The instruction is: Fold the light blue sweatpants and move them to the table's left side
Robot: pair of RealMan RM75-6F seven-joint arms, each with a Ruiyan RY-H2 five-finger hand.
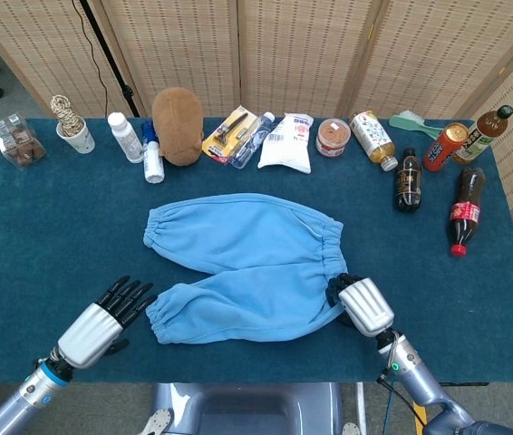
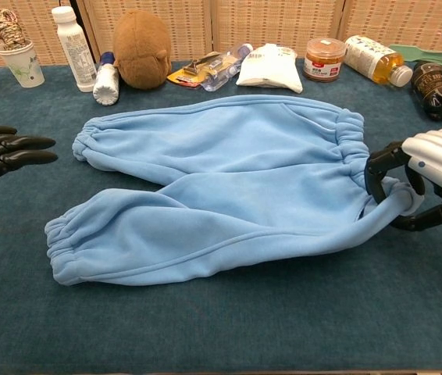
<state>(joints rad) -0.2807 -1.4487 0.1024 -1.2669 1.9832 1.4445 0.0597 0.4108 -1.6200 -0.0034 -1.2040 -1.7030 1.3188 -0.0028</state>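
light blue fleece sweatpants [image 1: 243,267] long axis left-right; right hand [image 1: 358,302] pinching waistband corner; left hand [image 1: 102,323] spread, empty, beside near cuff.

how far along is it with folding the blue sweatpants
Barely begun. The sweatpants lie unfolded mid-table, both legs spread. The right hand grips the waistband corner; the left hand, fingers apart, is near the lower leg's cuff, holding nothing. Folding and moving left remain.
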